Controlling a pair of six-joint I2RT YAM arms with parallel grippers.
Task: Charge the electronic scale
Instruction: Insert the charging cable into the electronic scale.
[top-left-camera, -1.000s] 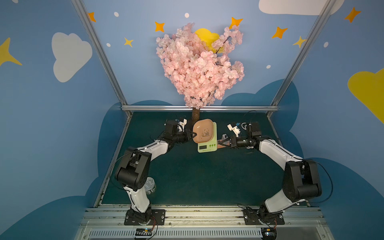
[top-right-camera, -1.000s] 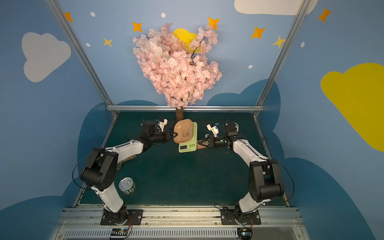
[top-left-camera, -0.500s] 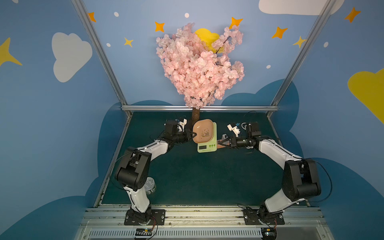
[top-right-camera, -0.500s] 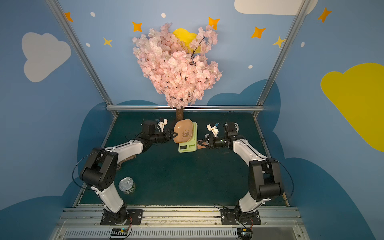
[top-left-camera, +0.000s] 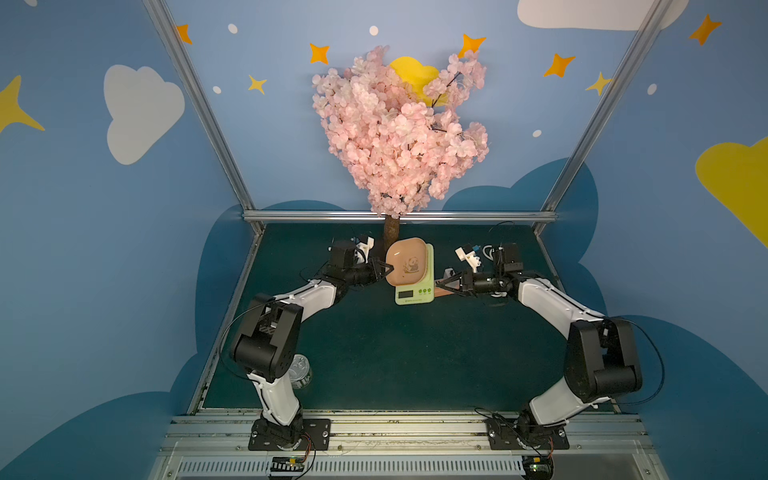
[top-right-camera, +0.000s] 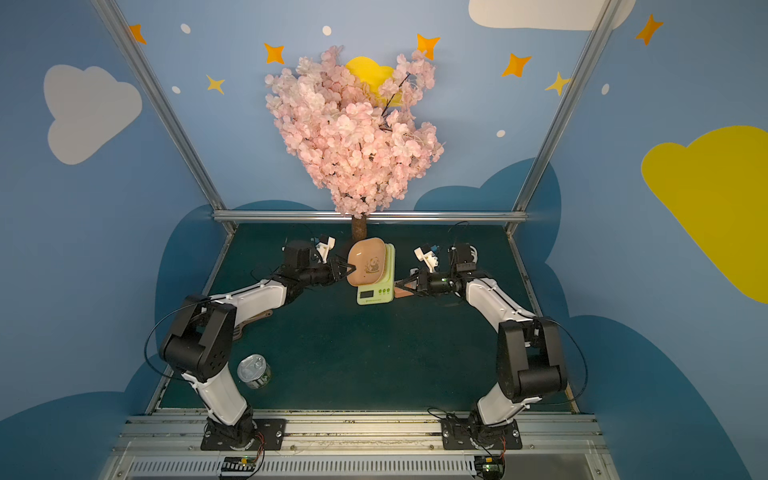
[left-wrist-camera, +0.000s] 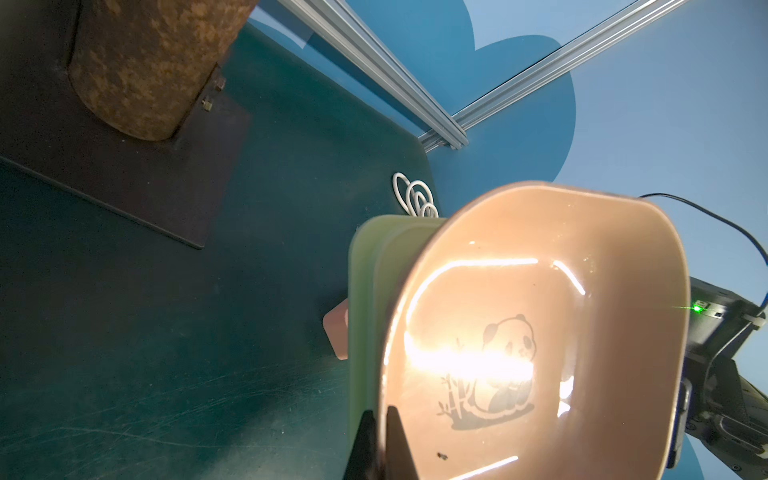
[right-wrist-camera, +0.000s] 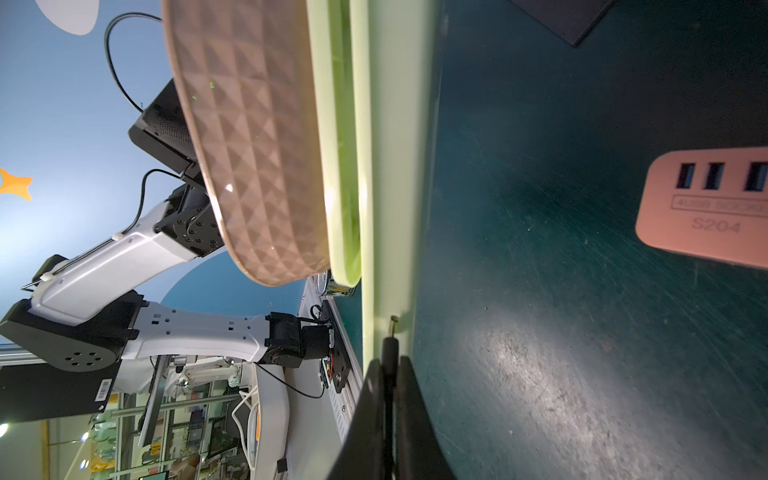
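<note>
Two grips: left jaws pinch peach-pink panda tray (top-left-camera: 409, 264) by its rim, tilted atop pale-green rectangular electronic scale (top-left-camera: 414, 294); right jaws hold thin black plug (right-wrist-camera: 390, 349) against its right edge.

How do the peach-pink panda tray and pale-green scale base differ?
The peach-pink rounded-square panda tray is tilted, one side lifted; the pale-green rectangular scale base is raised off the dark green mat. Jaws of the left gripper pinch the tray's rim; the right gripper holds a dark plug at the base's side. Both have rounded corners.
</note>
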